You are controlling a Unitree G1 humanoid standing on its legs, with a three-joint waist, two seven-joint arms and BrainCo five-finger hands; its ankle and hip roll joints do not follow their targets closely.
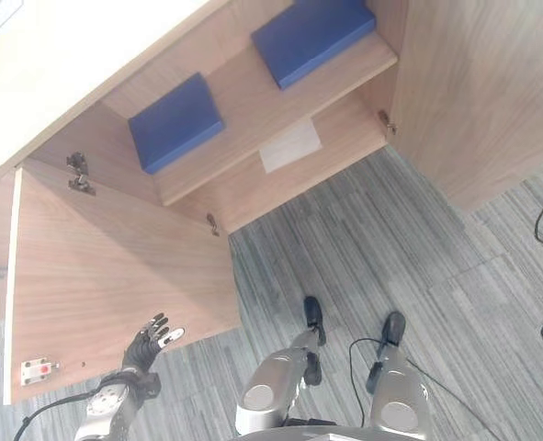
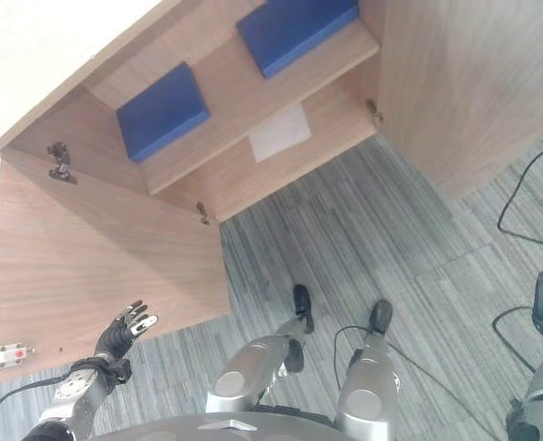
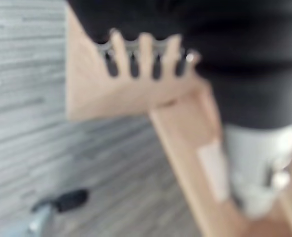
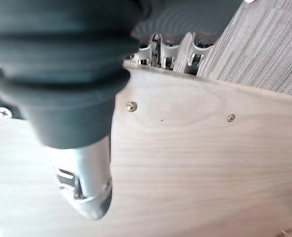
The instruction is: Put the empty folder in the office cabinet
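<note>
Open cabinet point(image 1: 253, 188): folders point(image 1: 175, 122) shelved, well above left hand's fingers point(image 1: 157, 327).

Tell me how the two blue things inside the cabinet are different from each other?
The left blue folder sits on the left part of the middle shelf, near the open left door. The right blue folder lies on the right, its far end cut off by the picture's edge. The left one shows whole and looks smaller. Both are the same blue, flat, and rest on that shelf.

Two blue folders point(image 1: 175, 122), light-wood cabinet point(image 1: 253, 101), grey-striped carpet point(image 1: 418, 248)
</note>
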